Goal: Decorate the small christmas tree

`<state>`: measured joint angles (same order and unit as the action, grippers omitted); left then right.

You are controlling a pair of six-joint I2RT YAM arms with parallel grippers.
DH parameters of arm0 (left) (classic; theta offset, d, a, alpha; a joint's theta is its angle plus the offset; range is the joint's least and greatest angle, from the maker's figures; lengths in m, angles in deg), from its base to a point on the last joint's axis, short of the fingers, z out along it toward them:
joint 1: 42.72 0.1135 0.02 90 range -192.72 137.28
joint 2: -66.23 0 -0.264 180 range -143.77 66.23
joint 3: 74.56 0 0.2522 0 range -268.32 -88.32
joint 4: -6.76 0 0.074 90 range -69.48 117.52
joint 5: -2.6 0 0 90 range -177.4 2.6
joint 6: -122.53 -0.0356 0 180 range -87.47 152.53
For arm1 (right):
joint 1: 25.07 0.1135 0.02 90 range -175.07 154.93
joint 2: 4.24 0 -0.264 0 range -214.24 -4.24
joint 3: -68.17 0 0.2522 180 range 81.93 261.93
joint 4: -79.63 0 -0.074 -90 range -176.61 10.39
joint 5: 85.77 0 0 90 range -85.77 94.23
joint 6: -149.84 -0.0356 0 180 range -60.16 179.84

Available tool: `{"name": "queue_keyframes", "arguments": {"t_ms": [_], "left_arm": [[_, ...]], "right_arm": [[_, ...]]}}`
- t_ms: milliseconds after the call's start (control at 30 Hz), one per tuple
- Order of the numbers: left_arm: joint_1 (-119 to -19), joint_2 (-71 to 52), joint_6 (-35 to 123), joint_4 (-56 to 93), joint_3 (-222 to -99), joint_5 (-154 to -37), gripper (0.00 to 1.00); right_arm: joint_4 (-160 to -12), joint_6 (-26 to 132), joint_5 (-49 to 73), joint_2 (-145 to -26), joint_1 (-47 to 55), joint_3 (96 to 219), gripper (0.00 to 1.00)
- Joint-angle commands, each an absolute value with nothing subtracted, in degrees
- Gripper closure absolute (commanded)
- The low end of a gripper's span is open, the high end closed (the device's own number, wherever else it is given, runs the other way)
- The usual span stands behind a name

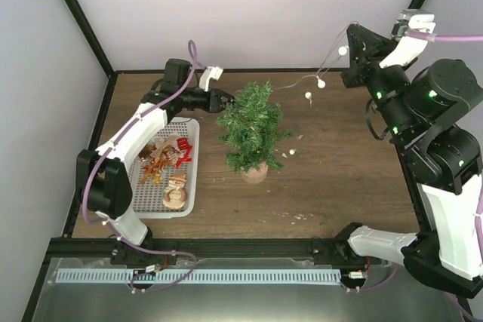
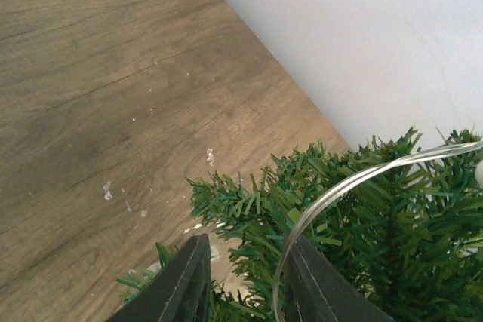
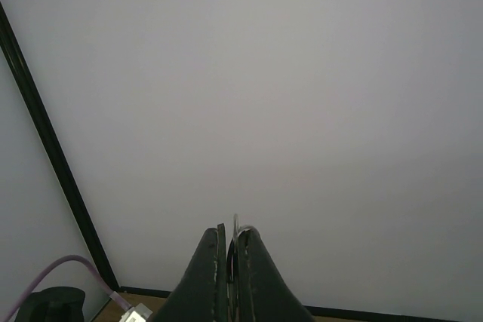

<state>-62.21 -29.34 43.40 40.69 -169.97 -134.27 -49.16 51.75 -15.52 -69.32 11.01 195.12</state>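
Observation:
The small christmas tree (image 1: 253, 130) stands upright on its tan base near the table's middle. A thin clear garland string with white beads (image 1: 321, 82) runs from the tree's top up to my right gripper (image 1: 352, 32), which is raised at the back right and shut on the string (image 3: 235, 224). My left gripper (image 1: 226, 98) is at the tree's upper left side. In the left wrist view its jaws (image 2: 249, 240) stand apart over the green branches (image 2: 362, 216). The string (image 2: 355, 182) curves past the right finger without being pinched.
A white basket (image 1: 192, 164) sits left of the tree with several ornaments, among them a snowman figure (image 1: 176, 190) and red pieces (image 1: 181, 157). A loose white bead (image 1: 292, 153) hangs by the tree's right side. The back wall is close behind both grippers.

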Motion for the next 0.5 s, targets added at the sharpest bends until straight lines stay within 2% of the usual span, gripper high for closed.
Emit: {"name": "queue_keyframes", "arguments": {"t_ms": [0, 167, 200, 233, 267, 300, 467], "left_arm": [[-61.9, -28.7, 39.8, 43.6, -172.3, -135.3, 0.67], [-61.5, -27.5, 36.2, 46.4, -173.9, -133.0, 0.47], [-61.3, -27.4, 35.8, 46.9, -174.4, -132.9, 0.39], [-61.1, -27.2, 35.6, 47.4, -174.7, -132.6, 0.35], [-60.9, -26.9, 35.3, 47.8, -175.0, -132.4, 0.17], [-60.7, -26.6, 35.1, 48.0, -175.2, -132.0, 0.14], [-59.2, -24.3, 33.8, 48.8, -175.1, -129.6, 0.13]], "right_arm": [[-47.0, 50.4, -16.8, -68.5, 10.5, 194.8, 0.99], [-45.1, 50.2, -17.3, -69.2, 10.5, 195.3, 0.99], [-45.0, 50.3, -17.3, -69.1, 10.5, 195.2, 0.99], [-45.0, 50.3, -17.3, -69.1, 10.5, 195.0, 0.99], [-45.0, 50.4, -17.3, -69.1, 10.5, 194.9, 0.99], [-44.8, 50.4, -17.3, -69.1, 10.5, 194.8, 0.99], [-44.1, 50.3, -17.0, -68.3, 10.6, 194.3, 0.99]]}}
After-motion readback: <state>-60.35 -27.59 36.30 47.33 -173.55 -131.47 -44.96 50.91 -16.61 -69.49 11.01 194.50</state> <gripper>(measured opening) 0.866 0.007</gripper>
